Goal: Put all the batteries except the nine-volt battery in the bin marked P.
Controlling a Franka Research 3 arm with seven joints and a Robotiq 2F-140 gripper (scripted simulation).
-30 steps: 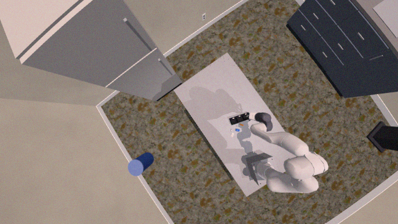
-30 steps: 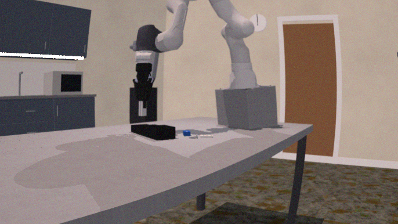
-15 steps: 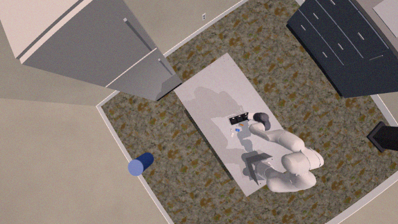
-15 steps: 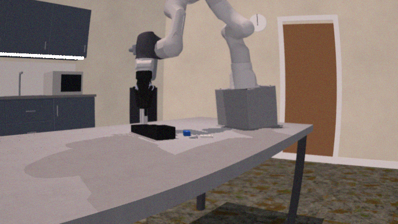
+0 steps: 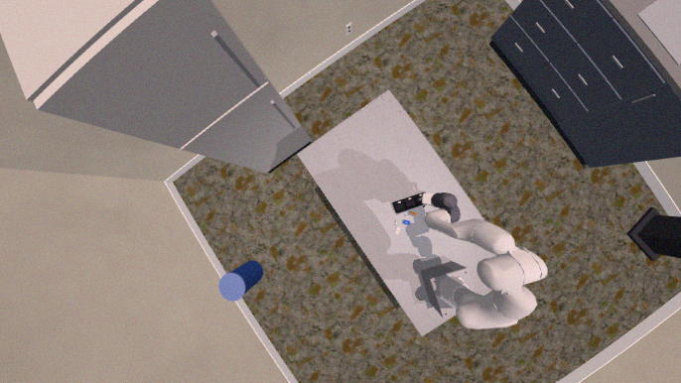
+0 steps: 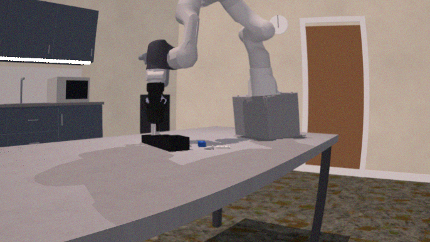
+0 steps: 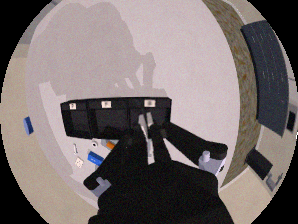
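The row of three joined black bins (image 5: 396, 207) (image 6: 166, 143) (image 7: 90, 120) stands on the table. Each has a white label, too blurred to read. My gripper (image 6: 153, 133) (image 7: 146, 119) is shut, pointing down, its light fingertips low at the right-hand bin in the wrist view. I cannot make out anything between them. On the table beside the bins lie a blue block (image 5: 406, 222) (image 6: 201, 143) (image 7: 95, 159), an orange piece (image 5: 413, 213) (image 7: 110, 145), a small ring-like piece (image 7: 94, 144), a thin pale piece (image 7: 75, 148) and a white piece (image 5: 397, 230) (image 7: 79, 162). The bin floor below my fingertips is hidden.
The bins' low walls and dividers surround my fingertips closely. The small things lie just outside the bins, left of my fingers in the wrist view. The grey base block (image 6: 266, 117) of the arm stands farther along the table (image 6: 125, 175).
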